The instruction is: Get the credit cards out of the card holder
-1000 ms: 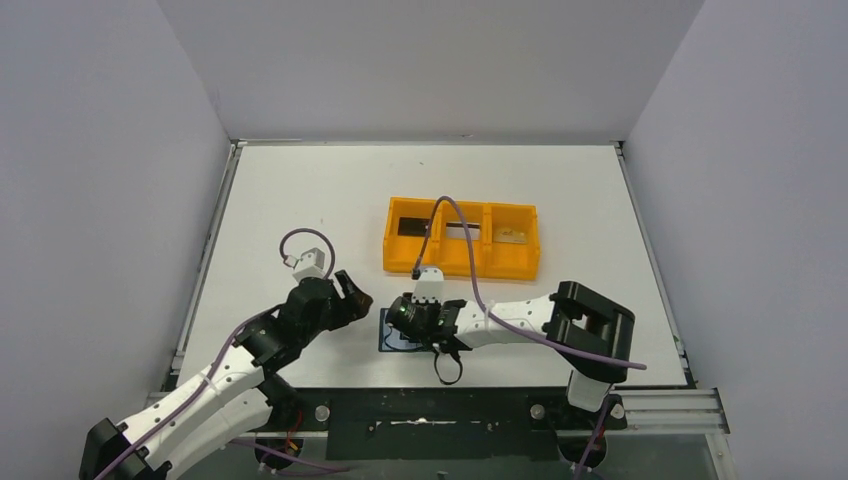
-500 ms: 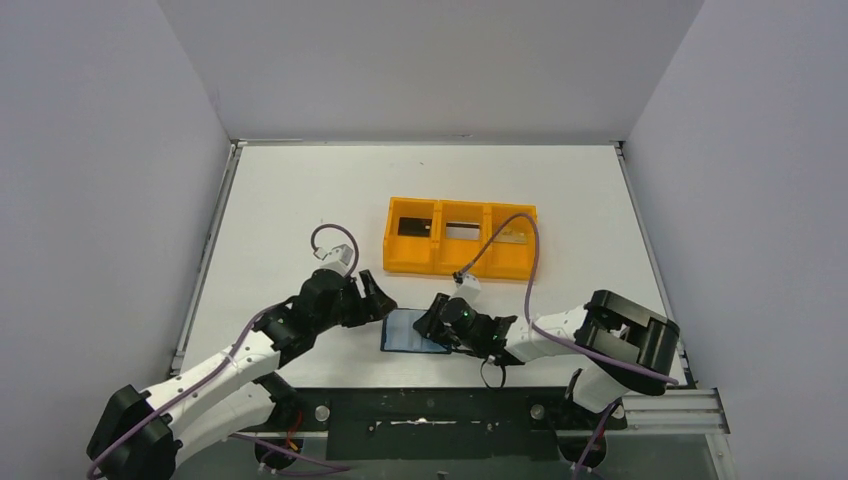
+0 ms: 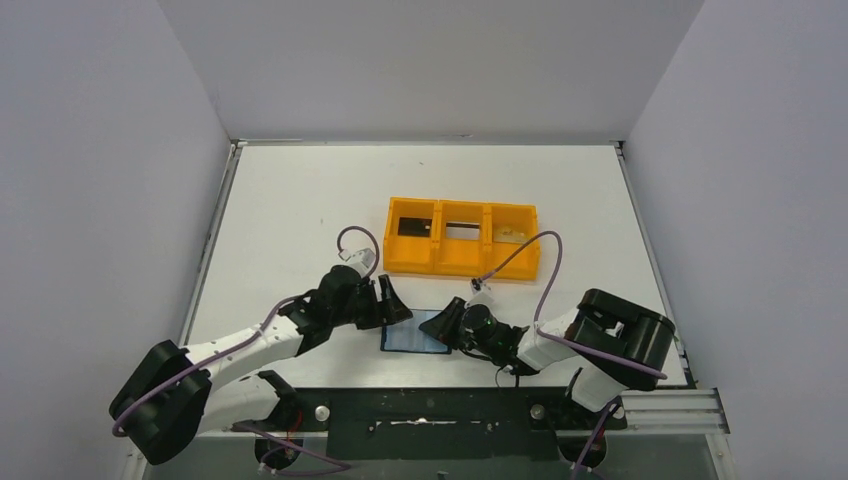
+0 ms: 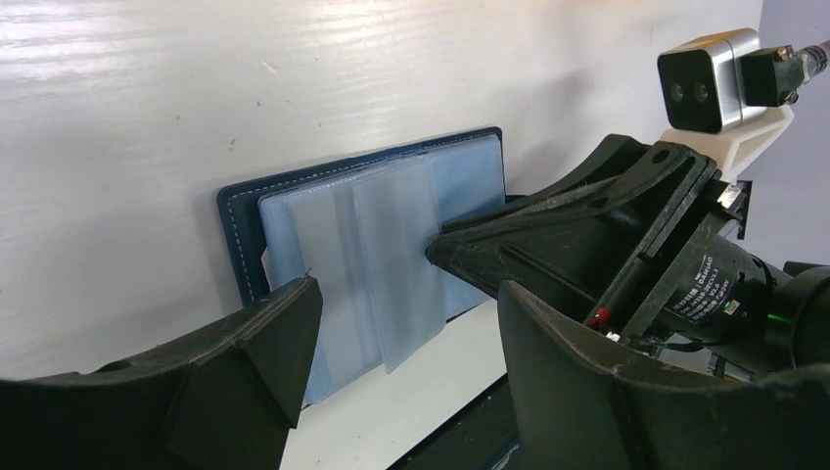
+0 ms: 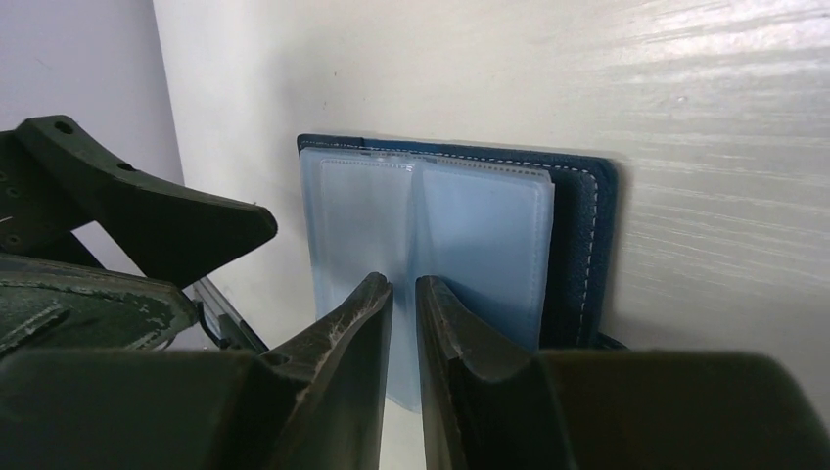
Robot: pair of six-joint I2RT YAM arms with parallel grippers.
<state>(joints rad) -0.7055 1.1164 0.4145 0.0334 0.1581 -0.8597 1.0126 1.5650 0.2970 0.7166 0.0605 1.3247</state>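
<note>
The card holder (image 3: 413, 334), a dark navy bifold wallet, lies open near the table's front edge, showing pale blue translucent sleeves (image 4: 377, 230). I see no card in the sleeves. My left gripper (image 3: 393, 303) is open, with its jaws wide, just left of the wallet (image 4: 294, 196). My right gripper (image 3: 447, 322) points at the wallet's right side. Its fingers are almost together at the sleeves (image 5: 480, 225), and a thin edge of sleeve shows between them. A pale beige flat card (image 3: 513, 236) lies in the orange tray's right compartment.
The orange three-compartment tray (image 3: 462, 266) stands just behind the wallet, with a dark flat piece (image 3: 410, 226) in its left compartment. The front table edge and black rail (image 3: 430, 400) run close below the wallet. Grey walls stand on three sides.
My left gripper has moved right, up to the wallet's left edge. My right gripper has turned, its fingers still at the wallet, which now shows open.
</note>
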